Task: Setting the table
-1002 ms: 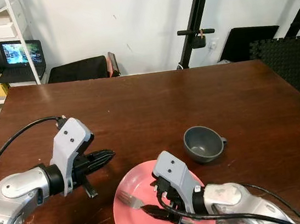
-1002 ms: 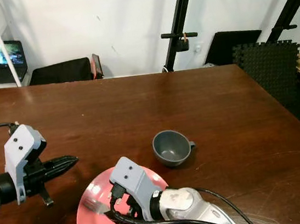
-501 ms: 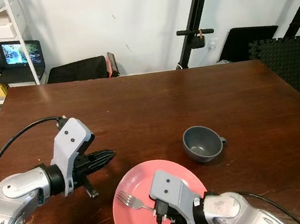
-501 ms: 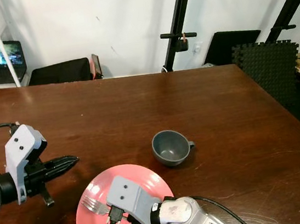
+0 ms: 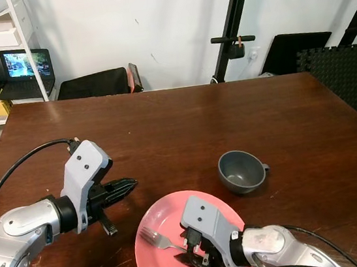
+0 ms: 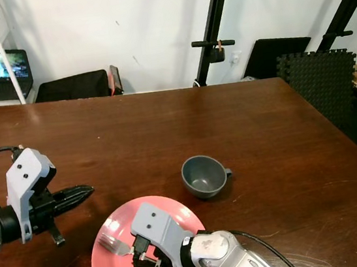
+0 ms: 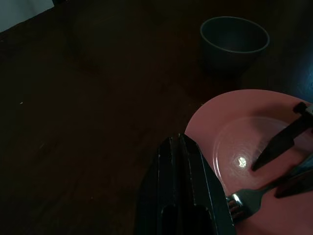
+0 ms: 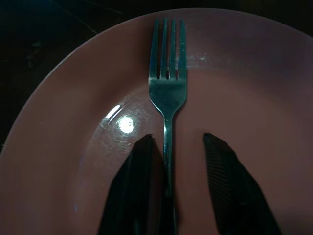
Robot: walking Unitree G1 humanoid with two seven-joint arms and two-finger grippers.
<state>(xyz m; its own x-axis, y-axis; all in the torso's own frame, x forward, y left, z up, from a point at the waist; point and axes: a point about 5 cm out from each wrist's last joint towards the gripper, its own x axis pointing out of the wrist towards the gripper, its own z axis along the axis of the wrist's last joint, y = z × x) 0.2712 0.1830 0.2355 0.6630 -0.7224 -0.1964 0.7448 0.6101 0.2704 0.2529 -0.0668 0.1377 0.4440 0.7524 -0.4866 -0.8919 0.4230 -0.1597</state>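
Right now I have the right tool (image 8: 173, 183) low over the pink plate (image 5: 157, 258), its two fingers (image 8: 132, 186) parted a little and straddling the handle of the fork (image 8: 167, 98). It has hold of nothing yet; the right wrist view shows a gap on the one side between handle and finger, and I cannot tell whether the other finger touches.

The fork lies on the plate, on its left part, tines pointing away from the right tool toward the plate's left rim and the handle running back under the wrist. So the fork's long axis lines up with the tool's own reach, and the fingers stand either side of it, across the handle. That is the relation I steer by: closing should pinch the thin handle from both sides, I judge, provided the tips sit low enough against the plate.

My left tool (image 5: 121, 188) hangs over the bare tabletop (image 5: 183, 119) just left of the plate, fingers pressed together and empty, pointing toward the plate. It is near the tines, but the right arm is the one already on the fork.

The grey cup (image 5: 241, 171) stands on the tabletop just beyond the plate's far right edge, apart from both tools.
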